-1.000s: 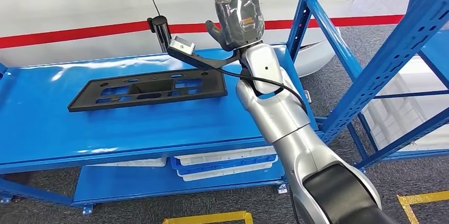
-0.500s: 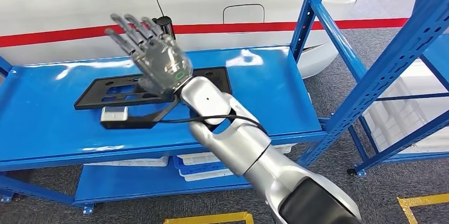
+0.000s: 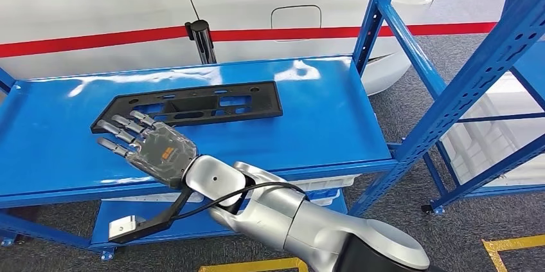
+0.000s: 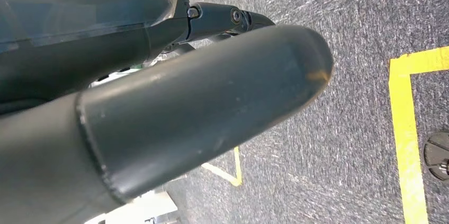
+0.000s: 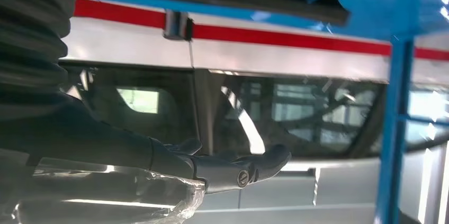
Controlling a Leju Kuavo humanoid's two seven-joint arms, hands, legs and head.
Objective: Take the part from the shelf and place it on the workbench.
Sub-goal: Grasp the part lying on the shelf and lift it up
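Observation:
The part, a long flat black plate [image 3: 193, 106] with several cut-outs, lies flat on the blue shelf [image 3: 321, 124]. My right hand [image 3: 151, 146] hovers low over the shelf's front left, back of the hand up, fingers spread and holding nothing. Its fingertips [image 3: 116, 127] reach close to the plate's left end; whether they touch it I cannot tell. In the right wrist view the hand's dark fingers [image 5: 238, 173] stretch out straight, with the white car beyond them. My left hand [image 4: 159, 102] hangs over the grey floor, holding nothing.
A white car stands right behind the shelf, with a red barrier belt and a black post [image 3: 200, 40] at the shelf's back edge. Blue rack uprights [image 3: 376, 21] rise at the right. White trays [image 3: 321, 188] sit on the lower level. Yellow tape [image 3: 514, 243] marks the floor.
My right arm has swung from upright at the shelf's back right, across to the left and down to its front left. The plate stays where it lay.

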